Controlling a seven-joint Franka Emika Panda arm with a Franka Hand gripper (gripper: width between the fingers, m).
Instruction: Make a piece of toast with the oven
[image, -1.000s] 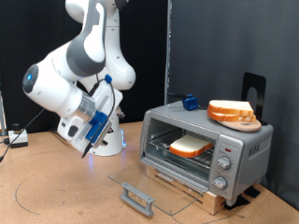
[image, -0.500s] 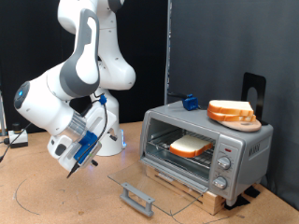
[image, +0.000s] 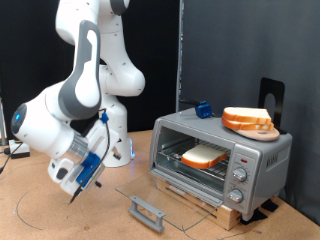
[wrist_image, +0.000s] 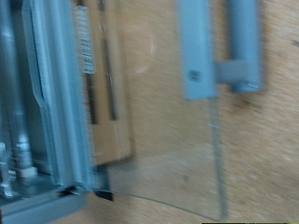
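Toast (image: 204, 156) lies inside the open oven (image: 262, 158), well apart from the tool (image: 76, 190), which is open and empty.

Your exterior view sits off the arm above the oven's height, looking obliquely down onto the wooden table (image: 40, 215) from a middling distance. It takes in the whole scene: the arm fills the frame from nine to twelve o'clock, and the oven (image: 221, 157) stands at about four o'clock with its glass door (image: 160, 192) folded down flat towards six.

Your wrist view looks steeply down from very near, blurred, onto that same lowered glass door (wrist_image: 173, 112), its bar handle (wrist_image: 220, 47) at one o'clock and the oven's front edge (wrist_image: 47, 103) at nine.

Both views share the open door, its handle (image: 147, 212) and the oven's front sill.
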